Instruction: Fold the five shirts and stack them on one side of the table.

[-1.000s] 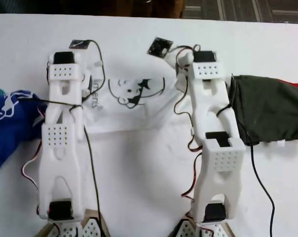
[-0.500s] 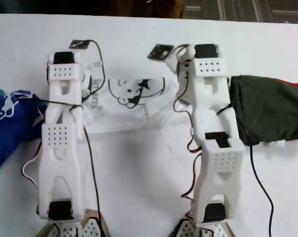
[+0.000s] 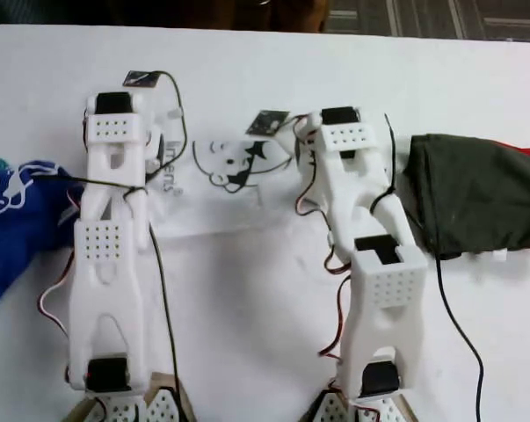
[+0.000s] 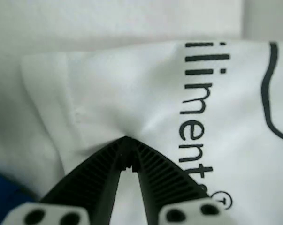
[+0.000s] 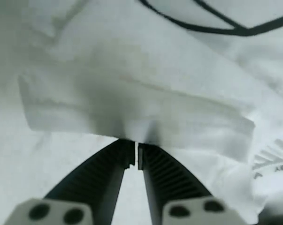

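Folding the white shirt (image 3: 238, 204) at mid-frame: left gripper (image 4: 127, 152) and right gripper (image 5: 136, 152) each pinch its cloth; next, carry the fold across with the right gripper alone.

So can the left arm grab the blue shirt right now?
Probably not just yet. The left gripper is shut on a pinch of the white shirt, so it would have to let go first. The blue shirt lies close by, with nothing in the way.

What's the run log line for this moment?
left end effector: shut on white shirt | right end effector: shut on white shirt | blue shirt: far left | dark shirt: far right
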